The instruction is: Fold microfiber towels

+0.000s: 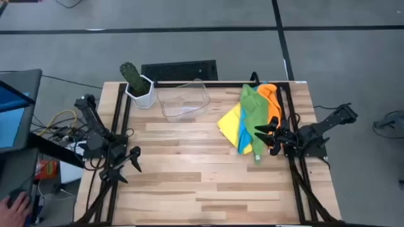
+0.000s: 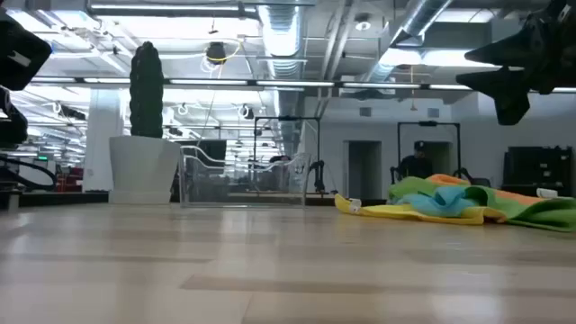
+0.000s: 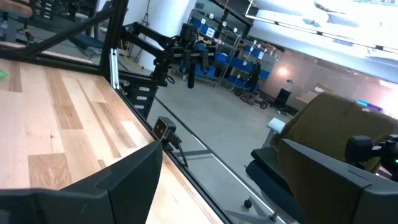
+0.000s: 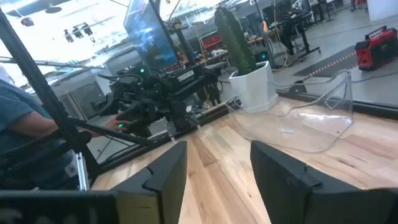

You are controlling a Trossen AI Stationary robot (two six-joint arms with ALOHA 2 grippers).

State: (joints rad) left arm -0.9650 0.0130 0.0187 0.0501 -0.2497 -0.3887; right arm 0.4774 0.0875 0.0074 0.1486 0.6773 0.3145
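Nearest, in my right wrist view: my own two dark fingers (image 4: 168, 171), spread apart with bare wood showing between them, nothing held. Beyond them, the counter (image 4: 217, 165) planks run to the clear plastic bin (image 4: 314, 121) and the white pot with the cactus (image 4: 239, 43); farther off, my left arm's hardware and a person's sleeve at the edge.

From above: right hand (image 1: 270, 137) hovers right at the edge of the towel heap, above the green towel's (image 1: 254, 116) lower end. Heap sits on the counter's right side, on my right arm's side. Green lies on top as a long strip, its long axis running from the counter's far edge toward the near edge. Yellow towel (image 1: 228, 121) and light blue towel (image 1: 242, 135) stick out on the side toward the counter's middle; orange towel (image 1: 271, 101) on the outer side, toward the far edge.

Left hand (image 1: 123, 165) is well apart, at the counter's left edge, fingers apart and empty.

Judgement: right arm is far nearer. The reach is short, down onto the green strip's near end, across its long axis.
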